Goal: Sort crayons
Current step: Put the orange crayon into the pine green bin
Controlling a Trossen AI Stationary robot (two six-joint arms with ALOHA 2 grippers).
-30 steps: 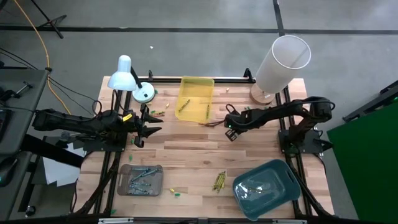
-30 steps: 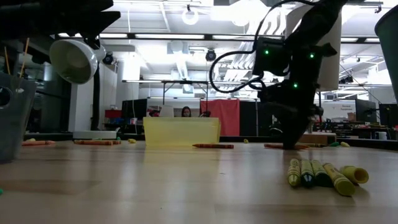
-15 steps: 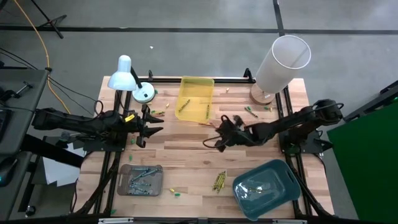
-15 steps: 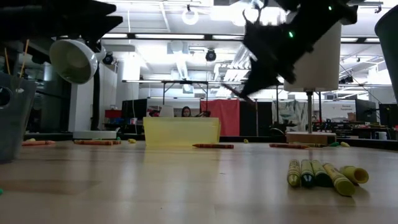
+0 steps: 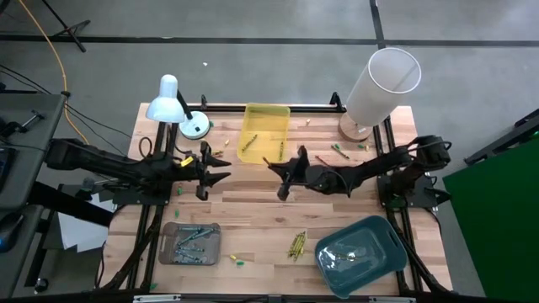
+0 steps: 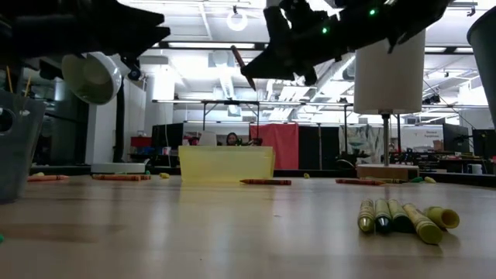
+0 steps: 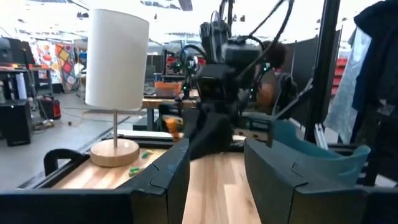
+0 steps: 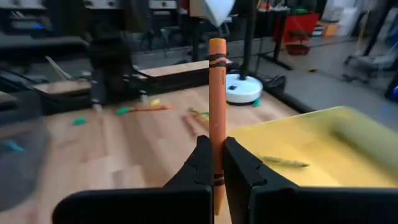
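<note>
**Orange crayon pinched above the middle of the table**

In the high view we see the right gripper (image 5: 278, 165) at the centre of the frame, just below and right of the yellow tray (image 5: 266, 115). Its wrist view shows the two fingers (image 8: 200, 163) clenched on an orange crayon (image 8: 217, 118) that stands upright between them, with the yellow tray at the right of that frame. In the low view the same crayon (image 6: 242, 67) hangs high in the upper middle, tilted and well above the wood.

The left gripper (image 5: 221, 167) sits left of centre in the high view, pointing toward the right one; its wrist view shows the fingers (image 7: 163, 174) spread apart with nothing between them.

Other crayons lie scattered. We find two inside the yellow tray (image 5: 248, 143), a small bundle (image 5: 296, 245) in the lower middle of the high view beside the teal tray (image 5: 387, 263), and several (image 5: 190, 242) in the grey tray (image 5: 164, 253) at lower left. In the low view the bundle (image 6: 399, 216) lies on the table (image 6: 232, 232) at lower right, and a red-orange crayon (image 6: 265, 182) rests just right of the yellow tray.
</note>
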